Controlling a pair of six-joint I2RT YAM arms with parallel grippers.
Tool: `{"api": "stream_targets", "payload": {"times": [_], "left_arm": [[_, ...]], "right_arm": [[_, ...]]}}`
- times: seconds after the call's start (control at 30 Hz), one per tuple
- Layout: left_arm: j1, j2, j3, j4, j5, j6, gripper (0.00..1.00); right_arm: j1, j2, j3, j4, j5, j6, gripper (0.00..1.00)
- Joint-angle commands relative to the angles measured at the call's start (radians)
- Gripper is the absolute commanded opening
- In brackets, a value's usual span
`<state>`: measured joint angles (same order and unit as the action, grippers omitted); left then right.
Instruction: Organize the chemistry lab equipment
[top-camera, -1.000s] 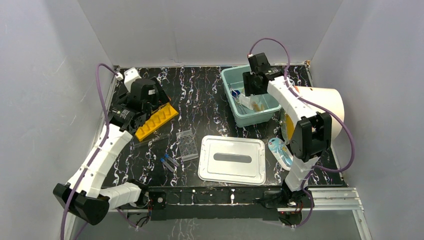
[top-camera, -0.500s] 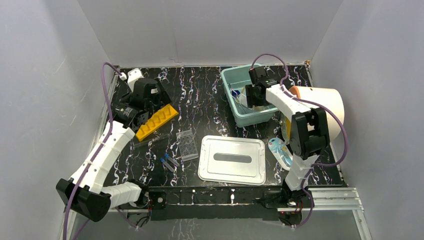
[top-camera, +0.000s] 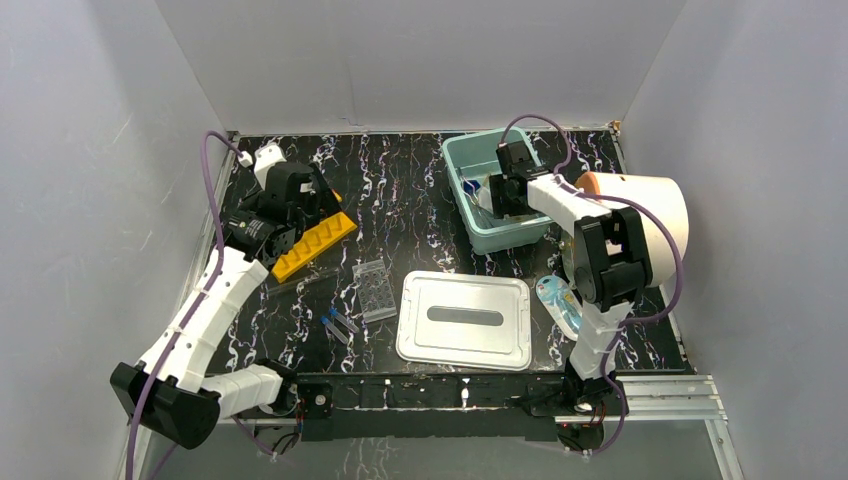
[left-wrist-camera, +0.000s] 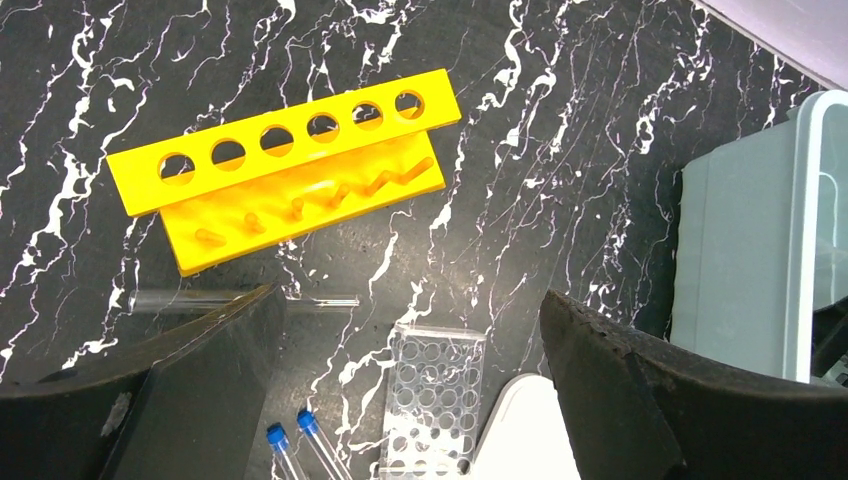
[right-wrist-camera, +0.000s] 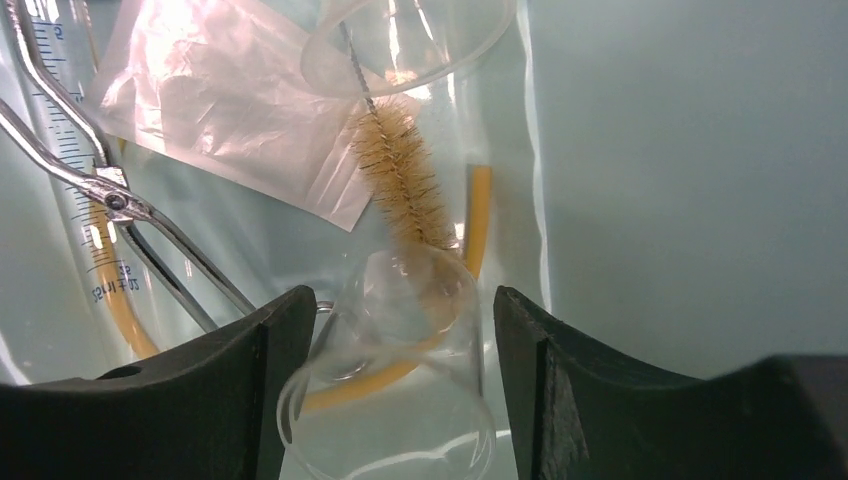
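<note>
Well to the left of the teal bin (top-camera: 505, 238), the left gripper (left-wrist-camera: 410, 300) hangs over the table, jaws spread wide with nothing between them. The yellow-orange test-tube rack (left-wrist-camera: 290, 185) lies just beyond its fingertips. The rack's long axis runs nearly along the line from one finger to the other, tilted a little, so I'd guess the wrist needs turning before the jaws can close across the narrow side. The rack stands upright, with its six-holed plate and pegged base both showing. On the near side of the rack a bare glass tube (left-wrist-camera: 240, 298), the clear well plate (left-wrist-camera: 435, 400) and two blue-capped clear tubes (left-wrist-camera: 295, 445) lie loose. Inside the bin the right gripper (right-wrist-camera: 400, 295) sits with its jaws apart on either side of the clear beaker (right-wrist-camera: 400, 400). The beaker lies on its side, mouth toward the wrist, its long axis running away between the fingers; I cannot tell whether they touch it. A bottle brush (right-wrist-camera: 405, 170) reaches its base, amber tubing (right-wrist-camera: 480, 210) curls beneath, and the metal forceps (right-wrist-camera: 110, 195) lie to its left. The right arm is plainly nearer the beaker, the left arm nearer the rack.
</note>
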<state>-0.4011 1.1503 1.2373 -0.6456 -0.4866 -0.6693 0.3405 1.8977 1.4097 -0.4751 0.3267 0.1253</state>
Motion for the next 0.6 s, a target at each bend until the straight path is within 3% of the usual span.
{"api": "stream_targets", "payload": {"times": [0.0, 0.23, 0.57], "left_arm": [[0.006, -0.037, -0.011, -0.023, 0.000, -0.006, 0.98], [0.007, -0.036, -0.012, -0.025, 0.012, -0.008, 0.98], [0.009, -0.034, -0.024, -0.019, 0.040, -0.021, 0.98]], "right_arm": [[-0.006, -0.004, 0.035, 0.019, 0.007, -0.002, 0.77], [-0.005, -0.065, 0.095, -0.029, 0.010, 0.004, 0.89], [-0.005, -0.157, 0.204, -0.085, -0.064, -0.016, 0.91]]}}
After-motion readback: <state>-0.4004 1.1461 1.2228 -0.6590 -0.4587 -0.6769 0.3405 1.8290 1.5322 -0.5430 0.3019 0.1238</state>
